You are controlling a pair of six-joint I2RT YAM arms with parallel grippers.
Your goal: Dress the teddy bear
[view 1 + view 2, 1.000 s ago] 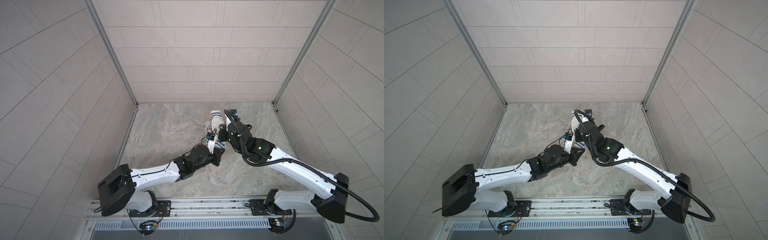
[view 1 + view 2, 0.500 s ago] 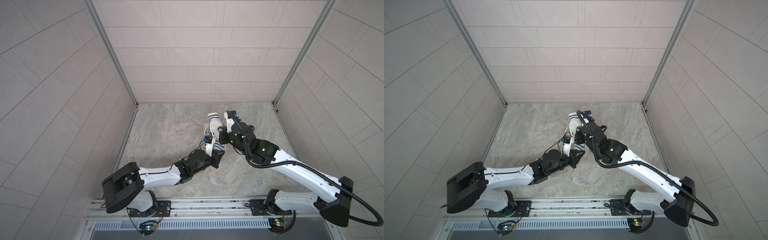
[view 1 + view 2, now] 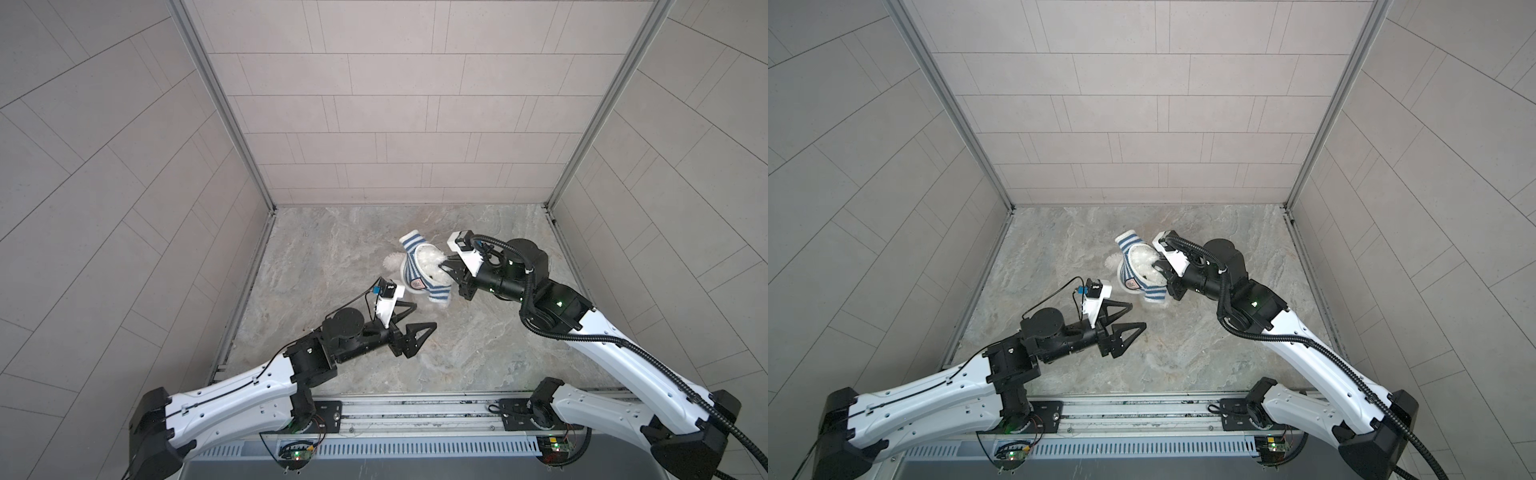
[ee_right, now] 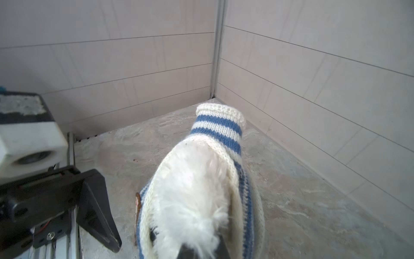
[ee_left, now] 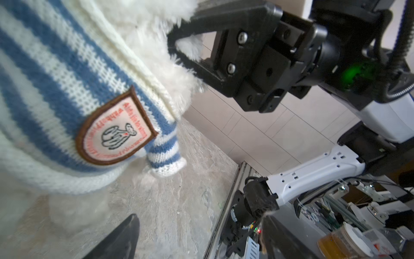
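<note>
Right gripper (image 3: pixel 446 266) is pinched shut on the white fur of the teddy bear (image 3: pixel 430 258); in the right wrist view the fur bunches between its two dark fingertips (image 4: pixel 185 250). The bear sits mid-table, toward the back wall, on the marbled table (image 3: pixel 332 249), with the blue-and-white striped shirt (image 3: pixel 410 272) around its body. One sleeve (image 3: pixel 409 241) points toward the back wall, the other sleeve (image 3: pixel 439 295) points toward the near edge. A tuft of fur (image 3: pixel 392 261) shows beyond the shirt on the side away from the right gripper; which part of the bear it is I cannot tell. The badge (image 5: pixel 114 134), brown-edged with a small bear drawing, lies on the shirt's lower part, facing the left wrist camera. Left gripper (image 3: pixel 424 316) has its jaws spread wide and empty, low over the table, just beside the near sleeve; I see no contact with it in either top view (image 3: pixel 1138 316). Whether the bear's underside rests on the table or hangs clear is not resolvable.
</note>
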